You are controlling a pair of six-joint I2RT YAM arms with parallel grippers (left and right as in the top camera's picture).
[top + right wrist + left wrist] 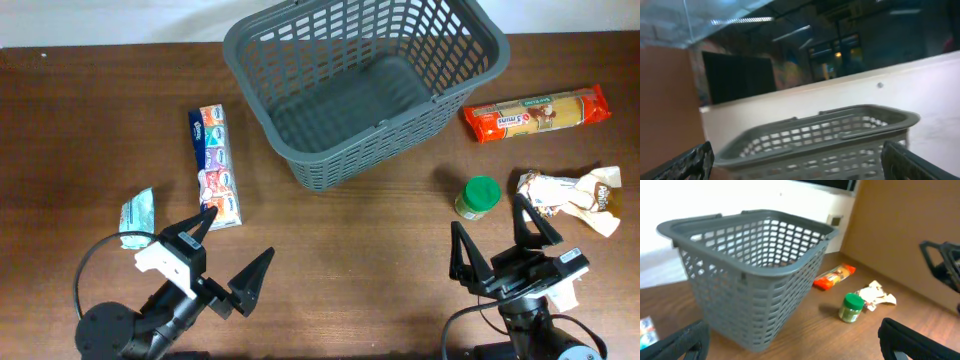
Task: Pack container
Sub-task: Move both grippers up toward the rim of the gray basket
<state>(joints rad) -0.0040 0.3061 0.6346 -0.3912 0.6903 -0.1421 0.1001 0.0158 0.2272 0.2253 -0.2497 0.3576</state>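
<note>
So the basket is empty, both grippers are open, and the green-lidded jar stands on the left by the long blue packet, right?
Not quite: the green-lidded jar stands on the right side of the table, beside the crumpled packet, as the overhead view shows. The rest holds: the basket is empty, and the left gripper and right gripper are both open.
</note>
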